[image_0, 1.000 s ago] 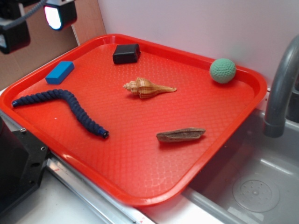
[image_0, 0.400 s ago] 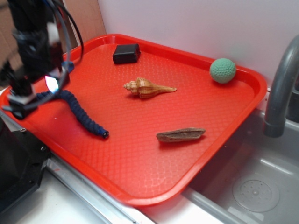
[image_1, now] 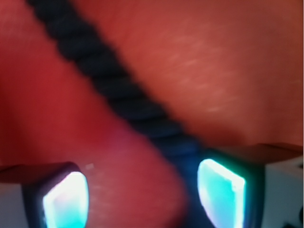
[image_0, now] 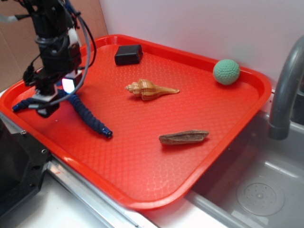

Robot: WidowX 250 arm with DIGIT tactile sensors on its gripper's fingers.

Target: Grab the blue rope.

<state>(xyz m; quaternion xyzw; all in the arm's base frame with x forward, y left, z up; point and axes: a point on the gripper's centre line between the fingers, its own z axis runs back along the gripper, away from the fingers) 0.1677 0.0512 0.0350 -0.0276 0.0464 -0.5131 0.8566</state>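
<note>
The blue rope (image_0: 88, 116) lies bent on the left part of the red tray (image_0: 142, 156), one capped end near the tray's left rim and the other towards the middle. My gripper (image_0: 57, 99) is low over the rope's bend, with its jaws apart on either side of it. In the wrist view the rope (image_1: 109, 80) runs diagonally from the top left down to the right finger (image_1: 221, 192). The gripper (image_1: 142, 199) is open, with mostly bare tray between the fingers. The rope's middle is hidden behind the gripper in the exterior view.
On the tray are a black block (image_0: 128, 54) at the back, a spiral shell (image_0: 149, 89) in the middle, a green knitted ball (image_0: 226, 71) at the back right and a brown wood piece (image_0: 183, 137). A grey faucet (image_0: 285, 90) and sink (image_0: 256, 190) are on the right.
The arm has come down from the top left corner onto the rope's bend. It now covers the light-blue block. The rope has shifted slightly.
</note>
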